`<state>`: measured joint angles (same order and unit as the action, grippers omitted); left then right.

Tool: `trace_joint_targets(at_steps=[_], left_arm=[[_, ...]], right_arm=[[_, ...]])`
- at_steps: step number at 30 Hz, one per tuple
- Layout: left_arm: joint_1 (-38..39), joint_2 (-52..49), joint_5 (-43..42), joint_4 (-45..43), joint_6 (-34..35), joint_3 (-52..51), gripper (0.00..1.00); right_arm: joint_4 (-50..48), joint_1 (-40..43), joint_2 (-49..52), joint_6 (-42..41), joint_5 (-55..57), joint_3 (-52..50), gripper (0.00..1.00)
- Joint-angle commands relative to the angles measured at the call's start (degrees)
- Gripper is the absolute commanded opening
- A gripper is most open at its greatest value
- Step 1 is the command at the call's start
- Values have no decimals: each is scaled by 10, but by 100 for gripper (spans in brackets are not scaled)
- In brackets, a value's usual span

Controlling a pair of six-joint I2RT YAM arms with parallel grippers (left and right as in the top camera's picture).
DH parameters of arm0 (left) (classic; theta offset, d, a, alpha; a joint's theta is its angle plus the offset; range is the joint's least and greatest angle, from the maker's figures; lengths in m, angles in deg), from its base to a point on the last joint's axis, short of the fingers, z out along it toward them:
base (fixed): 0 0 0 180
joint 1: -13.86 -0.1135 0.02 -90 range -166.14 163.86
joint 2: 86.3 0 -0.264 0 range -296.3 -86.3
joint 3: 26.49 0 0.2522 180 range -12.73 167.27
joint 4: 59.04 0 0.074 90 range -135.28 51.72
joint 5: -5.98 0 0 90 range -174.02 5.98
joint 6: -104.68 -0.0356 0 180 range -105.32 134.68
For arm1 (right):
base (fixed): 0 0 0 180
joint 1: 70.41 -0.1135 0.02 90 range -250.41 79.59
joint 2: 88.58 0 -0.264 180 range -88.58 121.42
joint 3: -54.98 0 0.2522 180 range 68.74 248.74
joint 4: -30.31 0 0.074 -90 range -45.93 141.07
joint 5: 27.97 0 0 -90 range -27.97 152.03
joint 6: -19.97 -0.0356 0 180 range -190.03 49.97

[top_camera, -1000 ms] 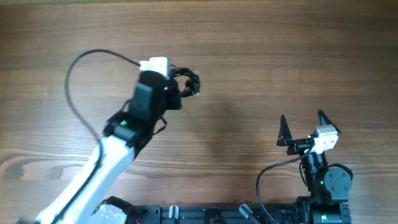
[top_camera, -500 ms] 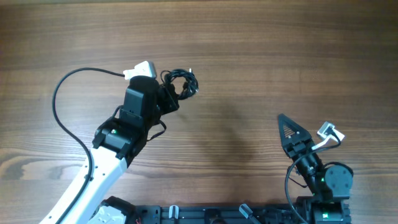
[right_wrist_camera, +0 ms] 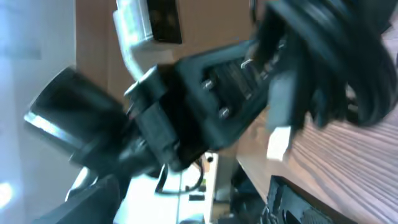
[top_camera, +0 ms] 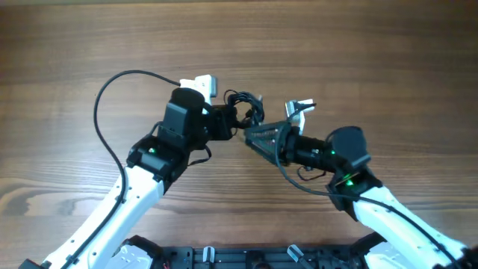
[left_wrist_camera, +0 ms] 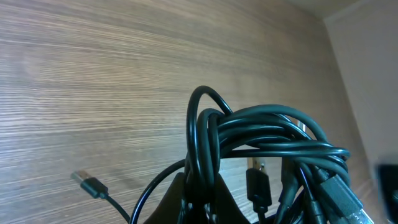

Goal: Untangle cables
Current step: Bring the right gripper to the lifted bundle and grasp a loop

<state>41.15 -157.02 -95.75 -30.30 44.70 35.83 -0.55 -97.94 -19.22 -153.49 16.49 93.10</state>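
The cables point(top_camera: 245, 104) are a small bunch of thin dark wires, lifted at the table's middle. My left gripper point(top_camera: 231, 121) is shut on them. In the left wrist view the loops point(left_wrist_camera: 267, 134) rise above the shut gripper point(left_wrist_camera: 202, 196), and one loose plug end point(left_wrist_camera: 87, 184) hangs at the left over the wood. My right gripper point(top_camera: 250, 137) points left, just below and right of the bunch, open with nothing between its fingers. The blurred right wrist view shows the bunch point(right_wrist_camera: 339, 46) at top right and the left gripper's body point(right_wrist_camera: 211, 93).
The left arm's own thick black cable point(top_camera: 101, 112) arcs out over the table's left side. A dark rail point(top_camera: 246, 258) runs along the front edge. Both arms cross the middle of the wooden table point(top_camera: 373, 60).
The right arm has swung from the lower right corner up and left to the bunch, its jaws a little narrower. The left arm has shifted right with the cables.
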Motion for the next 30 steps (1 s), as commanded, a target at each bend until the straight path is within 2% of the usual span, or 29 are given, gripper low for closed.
trace_joint_targets(at_steps=[1,4,7,9,10,13,15,16,21,23,26,27,30], left_arm=[[27,0,-9,-3,-31,6,4],[28,1,4,12,-89,6,4],[27,7,68,33,-108,6,4],[27,20,69,42,-150,6,4],[27,30,69,41,-157,6,4],[26,62,69,40,-164,6,4],[27,65,69,46,-179,6,4],[26,64,69,55,-194,6,4],[26,64,69,68,-209,6,4],[26,64,69,69,-209,6,4],[28,64,64,71,-208,6,4],[29,64,56,72,-208,6,4],[29,55,0,69,-208,6,4]], right_arm=[[-21,-8,33,-36,76,7,74],[-20,-8,33,-17,95,7,59],[7,-7,33,19,110,7,59],[34,-7,33,69,129,7,63],[38,-7,33,94,126,7,68],[52,-7,33,124,123,7,67],[53,-7,33,125,123,7,53],[53,-7,33,123,123,7,50],[53,-7,33,123,130,7,41],[53,-7,33,123,132,7,31],[71,-7,33,123,139,7,8],[74,-7,33,114,138,7,4],[72,-9,33,93,138,7,5]])
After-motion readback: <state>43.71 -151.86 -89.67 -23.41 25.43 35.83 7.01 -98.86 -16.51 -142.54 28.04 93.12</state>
